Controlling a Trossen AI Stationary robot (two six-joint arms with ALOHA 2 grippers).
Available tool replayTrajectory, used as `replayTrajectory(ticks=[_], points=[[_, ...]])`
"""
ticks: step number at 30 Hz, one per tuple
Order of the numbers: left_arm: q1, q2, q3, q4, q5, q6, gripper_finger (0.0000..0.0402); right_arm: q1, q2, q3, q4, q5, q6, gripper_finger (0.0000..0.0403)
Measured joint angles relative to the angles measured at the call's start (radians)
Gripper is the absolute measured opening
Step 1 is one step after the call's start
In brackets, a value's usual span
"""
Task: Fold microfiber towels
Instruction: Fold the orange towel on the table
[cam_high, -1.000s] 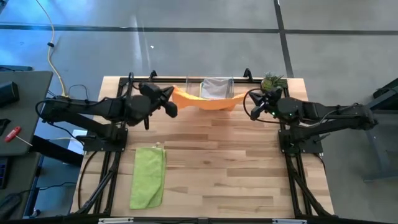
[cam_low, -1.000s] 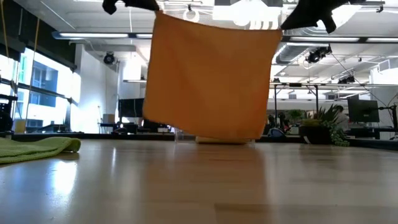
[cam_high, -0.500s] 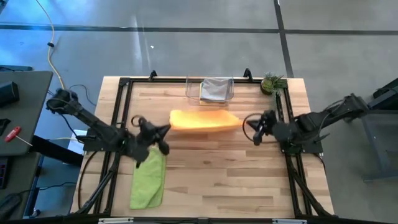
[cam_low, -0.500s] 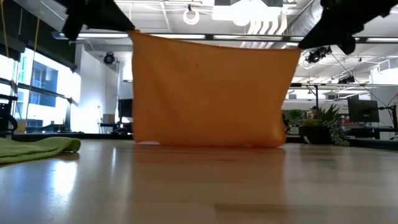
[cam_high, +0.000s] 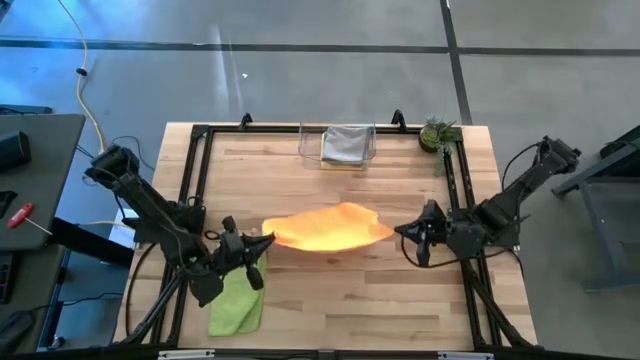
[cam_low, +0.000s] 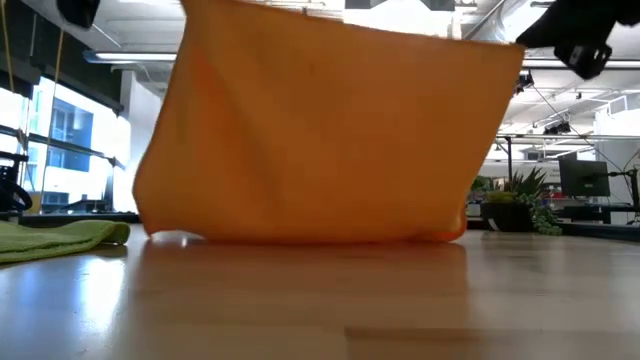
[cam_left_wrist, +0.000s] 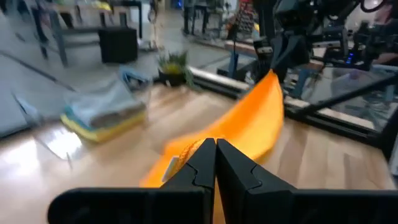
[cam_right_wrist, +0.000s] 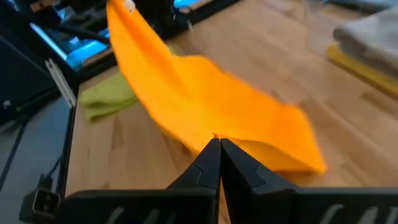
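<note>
1. Holding the plain orange microfiber towel (cam_high: 325, 228) by its two top corners, you have it stretched between both tools above the middle of the wooden counter (cam_high: 340, 300); its bottom edge appears to touch the wood in the low view.
2. The left tool (cam_left_wrist: 214, 149) is clenched on one corner, the right tool (cam_right_wrist: 217, 146) clenched on the other. Keep both pinches firm and level so the hem stays straight.
3. To lay it well, I judge you should lower both corners together and draw them evenly toward the counter's near edge, letting the cloth settle flat without bunching.
4. Watch the folded lime green microfiber towel (cam_high: 237, 300): it lies just beside the left tool, near the left front of the counter, and a stray sweep could drag it.
5. The high view shows the clear plastic bin (cam_high: 337, 145) at the far edge, holding a grey cloth.
6. The left wrist view adds a yellow cloth under that grey one.
7. Only the low view shows how the orange towel's hem meets the counter.
</note>
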Motion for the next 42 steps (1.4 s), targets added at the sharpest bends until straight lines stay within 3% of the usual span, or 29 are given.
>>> replayTrajectory(ticks=[10,17,23,29,36,39,42], points=[[0.190,-0.177,0.058,-0.005,-0.022,0.268,0.0000,-0.085,-0.029,0.200,-0.210,0.115,-0.124,0.0000],[0.379,-0.342,0.059,0.005,0.130,0.435,0.0000,-0.232,-0.036,0.368,-0.438,0.126,-0.209,0.0000],[0.523,-0.390,0.059,0.006,0.283,0.502,0.0000,-0.385,-0.036,0.433,-0.539,0.124,-0.296,0.0000],[0.611,-0.355,0.059,0.004,0.417,0.471,0.0000,-0.498,-0.036,0.433,-0.559,0.005,-0.385,0.0000],[0.614,-0.329,0.059,0.077,0.497,0.538,0.0000,-0.448,-0.051,0.393,-0.560,-0.132,-0.387,0.0000],[0.597,-0.328,0.074,0.082,0.496,0.562,0.0000,-0.384,-0.055,0.276,-0.435,-0.153,-0.386,0.0000],[0.577,-0.329,0.092,0.081,0.494,0.603,0.0000,-0.334,-0.048,0.107,-0.189,-0.158,-0.433,0.0000]])
